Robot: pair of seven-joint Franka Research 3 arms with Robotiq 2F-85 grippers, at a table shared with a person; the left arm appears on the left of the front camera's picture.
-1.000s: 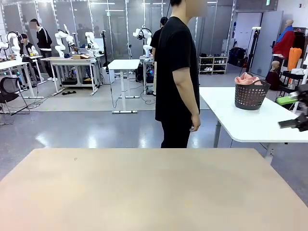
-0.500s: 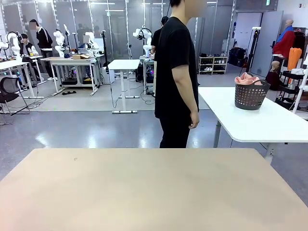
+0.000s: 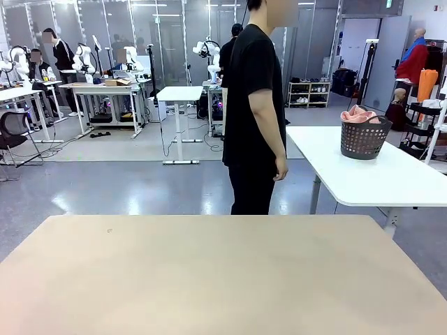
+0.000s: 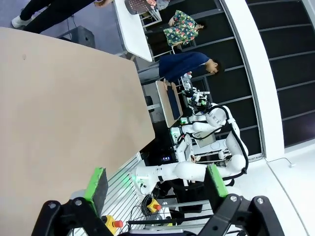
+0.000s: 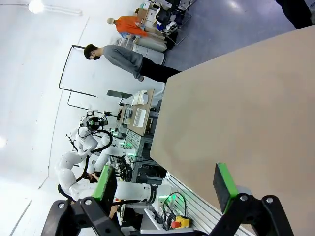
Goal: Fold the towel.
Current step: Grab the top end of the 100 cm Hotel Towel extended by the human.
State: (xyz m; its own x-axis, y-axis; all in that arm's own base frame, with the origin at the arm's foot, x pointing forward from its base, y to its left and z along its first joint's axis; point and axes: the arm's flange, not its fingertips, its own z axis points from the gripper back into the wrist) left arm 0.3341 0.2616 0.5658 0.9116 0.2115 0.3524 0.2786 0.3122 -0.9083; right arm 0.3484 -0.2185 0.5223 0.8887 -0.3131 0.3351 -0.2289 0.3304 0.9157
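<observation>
A salmon-pink towel [image 3: 358,114] lies bundled in a dark grey basket [image 3: 364,139] on the white side table [image 3: 377,183] at the right, beyond the wooden table [image 3: 223,279]. A person in black [image 3: 255,112] stands at the far side between the two tables, arms hanging. In the left wrist view my left gripper [image 4: 153,183] is open, green pads apart, with nothing between them, above the wooden table's edge. My right gripper [image 5: 167,183] is open too in the right wrist view, holding nothing, off the table's side.
The basket's top [image 4: 139,5] peeks in at the upper edge of the left wrist view. Other tables, people and equipment stand far behind in the hall.
A second ago a black gripper with green pads showed at the front view's right edge; it has withdrawn out of the frame. The person has shifted slightly.
</observation>
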